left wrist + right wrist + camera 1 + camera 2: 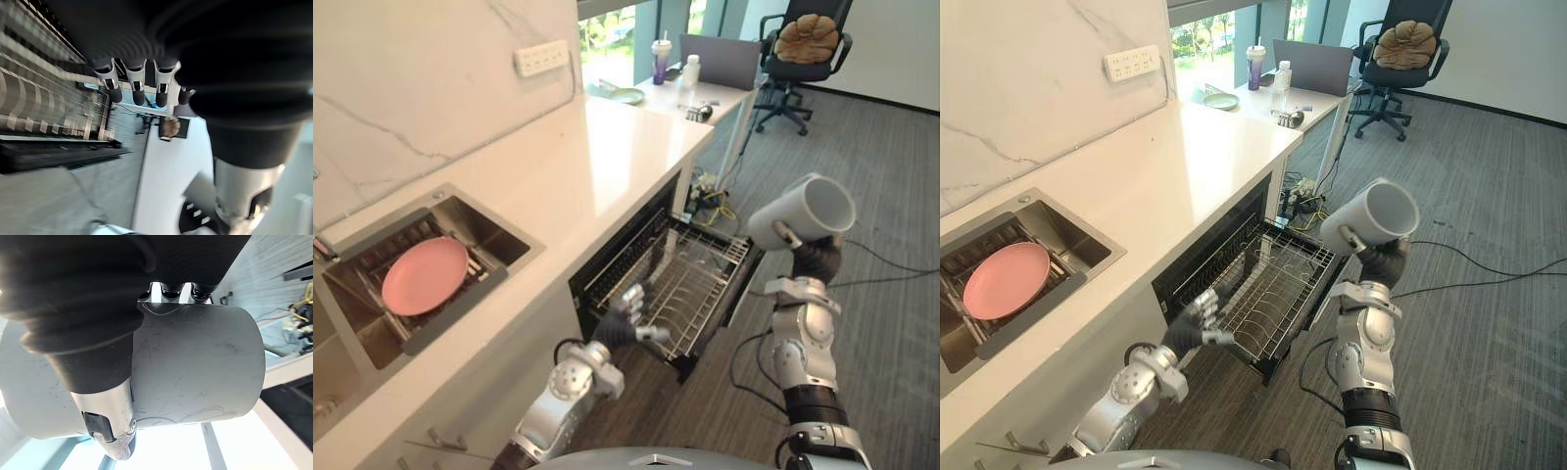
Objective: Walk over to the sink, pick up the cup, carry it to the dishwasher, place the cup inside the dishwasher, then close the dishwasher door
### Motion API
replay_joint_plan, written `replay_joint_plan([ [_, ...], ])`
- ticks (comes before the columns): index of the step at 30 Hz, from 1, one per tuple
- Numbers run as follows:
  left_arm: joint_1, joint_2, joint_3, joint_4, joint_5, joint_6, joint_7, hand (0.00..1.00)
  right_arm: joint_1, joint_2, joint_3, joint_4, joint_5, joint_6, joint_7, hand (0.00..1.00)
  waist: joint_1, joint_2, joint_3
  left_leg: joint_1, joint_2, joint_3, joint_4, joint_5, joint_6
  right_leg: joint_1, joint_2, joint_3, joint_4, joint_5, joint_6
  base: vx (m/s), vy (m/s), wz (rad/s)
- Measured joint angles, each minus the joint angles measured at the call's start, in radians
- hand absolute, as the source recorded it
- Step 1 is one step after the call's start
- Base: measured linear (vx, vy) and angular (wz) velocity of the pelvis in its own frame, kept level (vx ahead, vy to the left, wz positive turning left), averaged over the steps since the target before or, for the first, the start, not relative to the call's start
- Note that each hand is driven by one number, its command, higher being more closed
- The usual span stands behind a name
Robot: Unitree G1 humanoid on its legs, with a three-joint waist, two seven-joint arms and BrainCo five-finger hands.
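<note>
My right robot hand [815,258] is closed round the pale grey cylindrical ceramic cup [805,210] and holds it up in the air. In the right wrist view I see the thumb [111,433] lying across the cup's wall and the dark fingertips [172,290] hooked over its far side. The cup is tipped onto its side above that robot hand. Its open mouth is turned up and away from me, and my silver thumb [785,234] is on the lower side. It touches nothing else.

Below and to the left of that robot hand is the silver wire dish rack [697,282], pulled out of the black dishwasher [619,257] under the white stone worktop [592,162]. The rack lies between my two hands. My left robot hand [632,311] sits at the rack's near corner, its fingers [137,84] relaxed and nearly straight, holding nothing. I cannot tell whether it touches the wire.

Well off to the left of the left robot hand, a stainless steel sink [497,241] is sunk in the worktop, with a round pink plate [424,275] lying inside it. Beyond both hands, past the worktop's far end, a white desk [729,95] carries an open grey laptop [720,61] and a purple tumbler with a straw [661,61]. Farther off past the right robot hand, a black office chair [798,70] stands on grey carpet [891,176].
</note>
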Motion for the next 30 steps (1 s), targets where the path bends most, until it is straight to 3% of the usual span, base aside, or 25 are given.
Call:
replay_joint_plan([
  [4,0.054,0.027,0.011,0.128,0.075,0.092,-0.009,0.00,0.029,-0.004,-0.001,0.015,0.002,0.030,0.039,1.00,0.003,-0.010,0.007,-0.007,-0.002,-0.005,0.000,-0.003,0.002,0.002,-0.007,-0.006,0.000,-0.001,0.002,0.01,0.013,0.05],
  [7,0.078,0.032,0.099,0.316,0.143,0.134,0.058,0.00,0.029,-0.002,0.000,0.050,-0.027,0.042,0.067,1.00,0.001,-0.029,0.018,0.001,-0.006,-0.024,0.000,-0.002,0.001,0.021,-0.007,-0.027,0.000,-0.005,0.006,0.01,0.010,0.16],
  [12,0.101,0.049,0.329,0.547,0.243,0.128,0.194,0.00,0.023,-0.001,0.034,0.091,-0.148,0.051,0.068,1.00,0.022,-0.053,0.035,-0.010,-0.009,-0.059,0.000,0.000,-0.005,0.039,-0.011,-0.065,-0.002,-0.016,0.013,-0.01,0.010,0.23],
  [16,0.084,0.058,0.484,0.675,0.287,0.093,0.247,0.00,-0.024,-0.003,0.064,0.179,-0.229,0.108,0.078,1.00,0.039,-0.049,0.046,-0.004,-0.021,-0.067,0.000,0.000,0.003,0.066,-0.025,-0.084,-0.001,-0.017,0.019,0.01,0.019,0.13],
  [18,0.126,0.085,0.490,0.746,0.306,0.105,0.239,0.00,-0.040,-0.004,0.077,0.237,-0.261,0.129,0.093,1.00,0.043,-0.046,0.052,-0.007,-0.024,-0.068,0.000,-0.006,-0.001,0.065,-0.027,-0.085,0.000,-0.021,0.024,0.01,0.016,0.02],
  [24,0.173,0.070,0.529,0.781,0.284,0.135,0.224,0.00,-0.112,-0.054,0.077,0.392,-0.302,0.165,0.104,1.00,0.062,-0.036,0.101,-0.053,-0.032,-0.113,0.000,0.009,0.010,0.054,-0.033,-0.129,0.000,-0.021,0.024,0.01,0.009,0.25],
  [26,0.149,0.070,0.529,0.781,0.244,0.137,0.224,0.00,-0.211,-0.098,0.076,0.449,-0.310,0.166,0.101,1.00,0.071,-0.020,0.146,-0.133,-0.031,-0.122,0.000,0.035,0.014,-0.008,-0.034,-0.152,0.005,-0.009,0.015,-0.06,0.029,0.37],
  [30,0.125,0.069,0.532,0.785,0.143,0.132,0.229,0.00,-0.308,-0.164,0.075,0.546,-0.311,0.157,0.070,1.00,0.092,-0.013,0.253,-0.205,-0.034,-0.168,0.007,0.076,0.025,-0.053,-0.036,-0.192,0.017,0.006,0.006,-0.03,0.029,0.45],
])
